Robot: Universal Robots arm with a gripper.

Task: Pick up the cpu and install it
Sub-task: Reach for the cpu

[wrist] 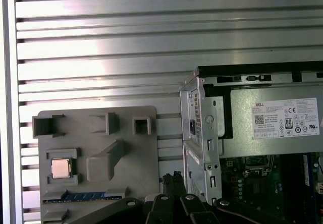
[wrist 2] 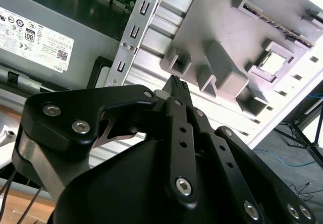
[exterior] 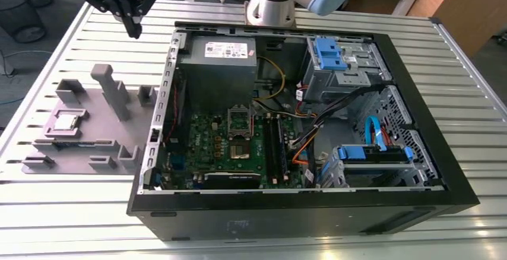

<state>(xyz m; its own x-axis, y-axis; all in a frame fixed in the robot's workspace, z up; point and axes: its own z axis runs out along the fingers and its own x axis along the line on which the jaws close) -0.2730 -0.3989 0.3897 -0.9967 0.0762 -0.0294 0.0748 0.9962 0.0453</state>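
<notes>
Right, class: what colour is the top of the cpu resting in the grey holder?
Pale silver-grey; the cpu shows best in the first wrist view.

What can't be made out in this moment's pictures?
- The cpu: its corner marking is too small in the exterior view.
- The socket on the motherboard: too small in the exterior view to tell whether it is empty.
- The gripper: its upper body is cut off by the exterior view's top edge.
- The grey holder: one end is hidden by the gripper in the first wrist view.

A white printed label [wrist: 285, 119] sits on the power supply [wrist: 237, 130].
</notes>
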